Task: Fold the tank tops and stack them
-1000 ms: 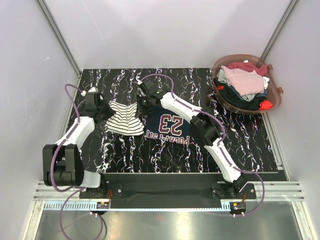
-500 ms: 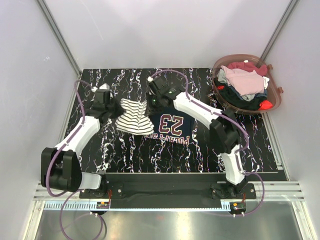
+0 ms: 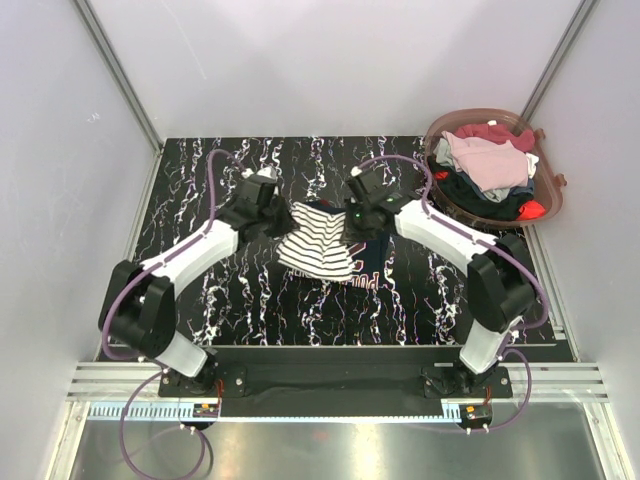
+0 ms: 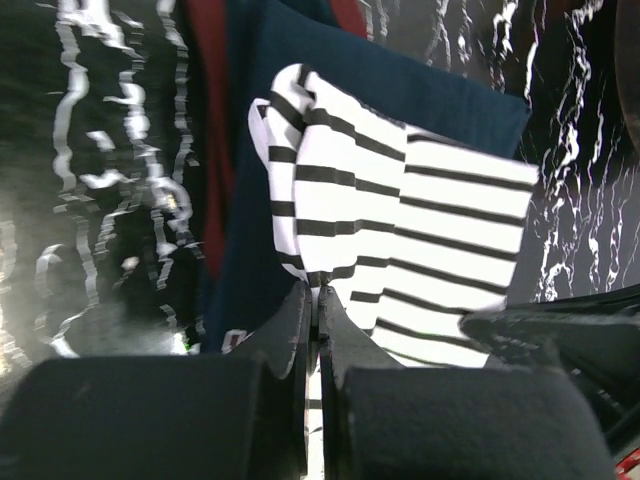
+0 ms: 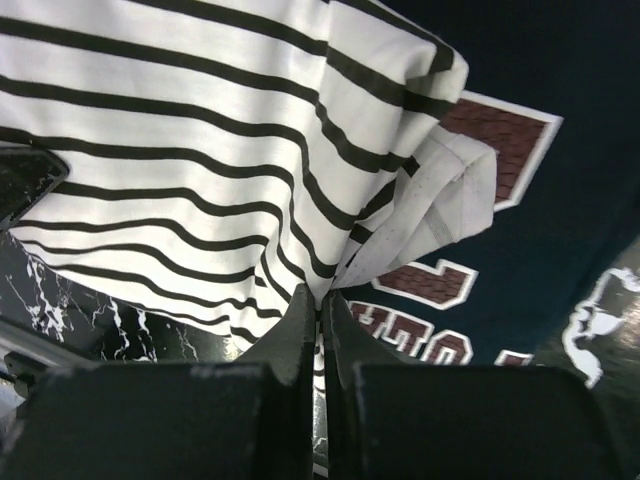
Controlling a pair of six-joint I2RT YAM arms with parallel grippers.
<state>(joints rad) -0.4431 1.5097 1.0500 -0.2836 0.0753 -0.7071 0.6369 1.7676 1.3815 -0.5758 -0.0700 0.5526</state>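
The folded white tank top with navy stripes (image 3: 316, 246) hangs between both grippers, over the left part of the navy tank top (image 3: 372, 262) that lies folded on the table with its number print up. My left gripper (image 3: 281, 216) is shut on the striped top's left corner, seen in the left wrist view (image 4: 318, 296). My right gripper (image 3: 349, 222) is shut on its right corner, seen in the right wrist view (image 5: 322, 296). The striped top (image 5: 200, 130) drapes above the navy top (image 5: 540, 200). In the left wrist view the striped top (image 4: 400, 230) covers the navy top (image 4: 440, 100).
A brown basket (image 3: 549, 203) heaped with other clothes stands at the back right corner. The table (image 3: 200, 170) is black with white marbling. White walls close in the back and sides.
Both grippers have carried the striped top to the right, from the table's left part to above the navy top. The navy top has stayed in place.
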